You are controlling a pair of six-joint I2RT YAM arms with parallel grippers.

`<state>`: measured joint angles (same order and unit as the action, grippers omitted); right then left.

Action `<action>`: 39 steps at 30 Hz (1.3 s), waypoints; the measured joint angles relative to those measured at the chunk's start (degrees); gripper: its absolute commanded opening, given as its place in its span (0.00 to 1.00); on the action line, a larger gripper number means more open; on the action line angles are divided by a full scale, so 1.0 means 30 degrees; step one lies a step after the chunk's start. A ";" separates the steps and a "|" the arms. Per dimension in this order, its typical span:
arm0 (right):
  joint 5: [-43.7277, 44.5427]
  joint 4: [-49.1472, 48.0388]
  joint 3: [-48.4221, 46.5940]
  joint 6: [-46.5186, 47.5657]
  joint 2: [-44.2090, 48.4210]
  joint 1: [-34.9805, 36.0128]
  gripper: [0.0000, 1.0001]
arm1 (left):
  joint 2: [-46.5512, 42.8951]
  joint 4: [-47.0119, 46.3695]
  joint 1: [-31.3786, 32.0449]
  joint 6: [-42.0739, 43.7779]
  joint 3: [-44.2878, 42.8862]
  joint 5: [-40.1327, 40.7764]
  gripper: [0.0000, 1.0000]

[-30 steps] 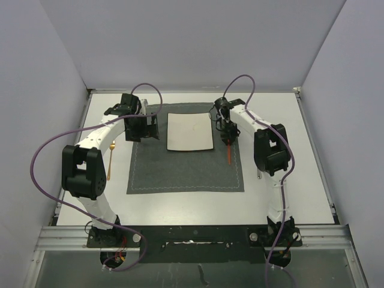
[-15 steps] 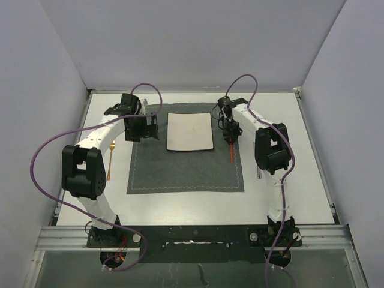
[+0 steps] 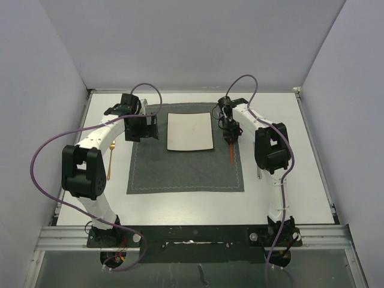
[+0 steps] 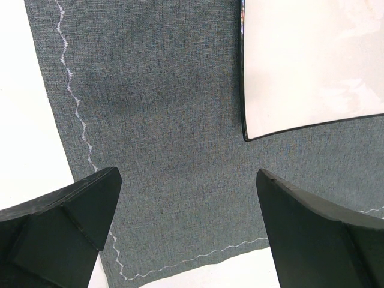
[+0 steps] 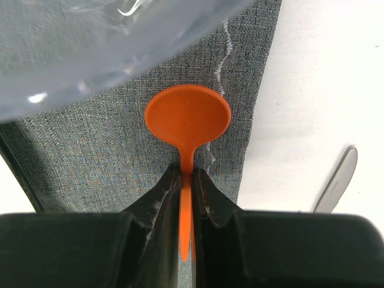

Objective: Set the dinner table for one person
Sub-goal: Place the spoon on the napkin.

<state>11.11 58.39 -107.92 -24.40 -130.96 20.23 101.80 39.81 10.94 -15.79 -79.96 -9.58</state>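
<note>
The white dinner table (image 3: 288, 120) carries a dark grey placemat (image 3: 180, 171) with a white square plate (image 3: 189, 132) on its far half. My right gripper (image 3: 228, 137) hangs over the placemat's right strip, beside the plate. It is shut on the handle of an orange spoon (image 3: 231, 154). The right wrist view shows the spoon's round bowl (image 5: 188, 117) sticking out past the gripper (image 5: 186, 177) over the stitched edge. My left gripper (image 3: 146, 127) stands open over the placemat's far left corner (image 4: 150, 90), left of the plate (image 4: 312, 60), with nothing between its jaws (image 4: 187, 174).
A gold utensil (image 3: 111, 161) lies on the bare table left of the placemat. A silver utensil (image 5: 336, 183) lies on the table right of the placemat, mostly hidden by the right arm from above. A blurred, clear glossy thing (image 5: 90, 48) fills the upper left of the right wrist view.
The right gripper has shifted very slightly to the right with the orange spoon. The left arm has not moved.
</note>
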 measured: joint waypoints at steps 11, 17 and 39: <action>-0.0160 0.0015 -0.0211 -0.0029 0.0000 0.0044 0.00 | 0.0000 0.0000 0.0000 0.0015 0.0000 0.0000 0.98; -0.0284 0.0036 -0.0379 -0.0080 0.0000 0.0168 0.00 | 0.0000 0.0000 0.0000 0.0015 0.0000 0.0000 0.98; -0.0590 0.0015 -0.0670 -0.0525 -0.0357 0.0284 0.00 | 0.0000 0.0000 0.0000 0.0080 0.0000 0.0000 0.98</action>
<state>9.34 58.43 -109.93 -25.98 -132.03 21.08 101.80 39.81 10.94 -15.55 -79.96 -9.58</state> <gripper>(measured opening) 0.078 0.979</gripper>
